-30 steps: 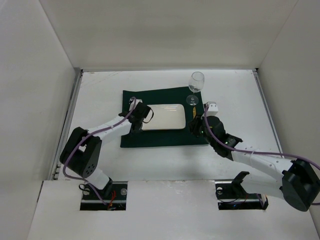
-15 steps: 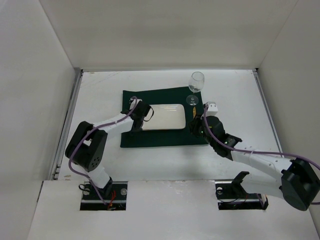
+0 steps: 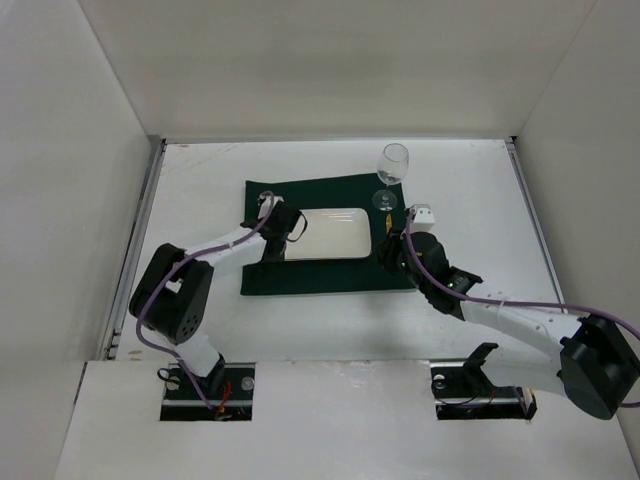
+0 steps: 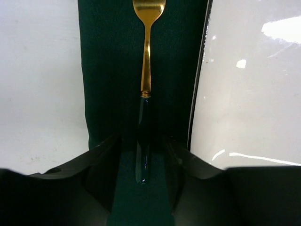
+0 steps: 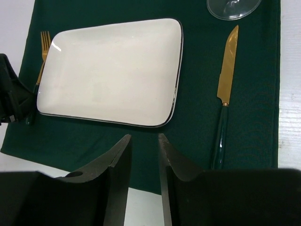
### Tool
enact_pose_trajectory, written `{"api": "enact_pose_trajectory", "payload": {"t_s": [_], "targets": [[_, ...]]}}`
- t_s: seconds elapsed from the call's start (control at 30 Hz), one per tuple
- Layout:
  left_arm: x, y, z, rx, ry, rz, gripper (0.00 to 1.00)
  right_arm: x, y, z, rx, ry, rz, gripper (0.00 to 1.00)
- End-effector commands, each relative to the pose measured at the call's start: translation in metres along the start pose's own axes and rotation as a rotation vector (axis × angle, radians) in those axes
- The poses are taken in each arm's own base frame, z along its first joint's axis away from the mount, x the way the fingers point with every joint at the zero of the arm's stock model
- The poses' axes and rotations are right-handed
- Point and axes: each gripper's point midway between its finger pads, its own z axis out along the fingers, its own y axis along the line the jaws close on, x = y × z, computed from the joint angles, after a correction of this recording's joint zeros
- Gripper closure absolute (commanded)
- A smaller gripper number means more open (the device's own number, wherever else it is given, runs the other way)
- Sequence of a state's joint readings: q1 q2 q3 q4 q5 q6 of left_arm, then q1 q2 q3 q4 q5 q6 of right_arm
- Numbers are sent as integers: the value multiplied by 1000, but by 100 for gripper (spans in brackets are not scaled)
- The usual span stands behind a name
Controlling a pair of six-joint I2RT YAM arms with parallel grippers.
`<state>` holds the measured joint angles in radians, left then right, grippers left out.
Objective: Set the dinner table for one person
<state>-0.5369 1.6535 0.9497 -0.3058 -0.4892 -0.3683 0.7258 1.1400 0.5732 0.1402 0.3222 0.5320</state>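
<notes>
The dinner table (image 3: 200, 190) lies white under everything, and the setting looks all but complete. A green placemat (image 3: 320, 278) sits beneath the plate (image 3: 328, 233), with the fork (image 4: 146, 56) left of the plate, the knife (image 5: 226, 84) right of it and the wine glass (image 3: 392, 168) past its far-right corner. The left gripper (image 4: 141, 160) straddles the fork handle, jaws apart and gripping nothing. The right gripper (image 5: 144, 155) is narrowly parted and empty. Only pulling clear seems left.

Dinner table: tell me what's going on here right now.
Two robot arms are setting one place on the dinner table. A green placemat holds a white plate, a gold fork to its left, a gold knife to its right, and a wine glass standing beyond the knife's tip. The left gripper is open astride the fork's dark handle; the fork lies flat on the placemat. The right gripper hangs over the placemat's near edge, slightly open, holding nothing.
</notes>
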Motion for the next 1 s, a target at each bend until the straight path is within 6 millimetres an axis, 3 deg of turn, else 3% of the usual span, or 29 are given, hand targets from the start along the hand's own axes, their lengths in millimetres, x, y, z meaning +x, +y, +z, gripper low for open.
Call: {"api": "enact_pose_trajectory", "payload": {"t_s": [0.0, 0.1, 0.27, 0.4, 0.6, 0.77, 0.97], "targets": [[-28, 4, -29, 26, -94, -48, 59, -16, 5, 2, -10, -58, 29, 64], [-41, 6, -50, 64, -147, -115, 58, -18, -2, 2, 16, -79, 36, 61], [-51, 21, -81, 123, -250, -294, 61, -40, -21, -10, 84, -199, 74, 55], [-41, 44, -100, 168, -322, -470, 61, -55, -45, -23, 150, -293, 142, 53], [-11, 90, -119, 194, -409, -709, 60, -71, -107, -47, 284, -452, 336, 46], [24, 127, -114, 124, -416, -877, 57, -74, -143, -63, 341, -537, 448, 42], [50, 129, -84, 47, -265, -941, 53, -71, -152, -63, 359, -540, 475, 40]]}}
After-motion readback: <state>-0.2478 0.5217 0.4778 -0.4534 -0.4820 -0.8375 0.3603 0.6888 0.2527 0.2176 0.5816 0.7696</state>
